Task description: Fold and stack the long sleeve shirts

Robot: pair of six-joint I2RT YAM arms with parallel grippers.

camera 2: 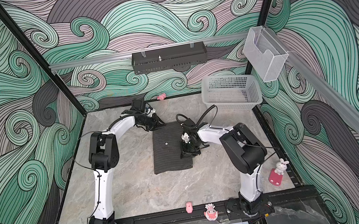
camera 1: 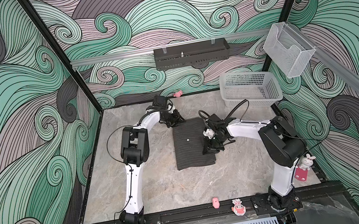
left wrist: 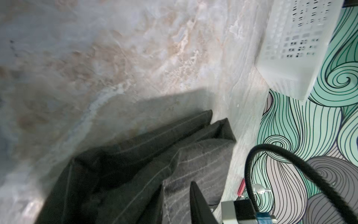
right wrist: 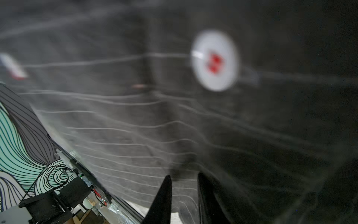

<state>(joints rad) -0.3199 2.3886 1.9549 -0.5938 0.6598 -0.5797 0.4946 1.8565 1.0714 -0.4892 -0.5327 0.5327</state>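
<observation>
1. Top views both show the bench [camera 1: 162,190] with one long sleeve shirt [camera 1: 192,147] at its middle, already a flat rectangle. Folding seems nearly finished.
2. No second shirt is visible, so stacking is probably not yet begun.
3. The left claw [camera 1: 178,119] is at the shirt's far edge and the right claw [camera 1: 208,149] over its right side. I cannot tell whether either one clamps cloth.

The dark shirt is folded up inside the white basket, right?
Not quite. The shirt is folded up, but it lies flat on the table, not inside the basket, which stands apart from it. Both top views show this.
</observation>
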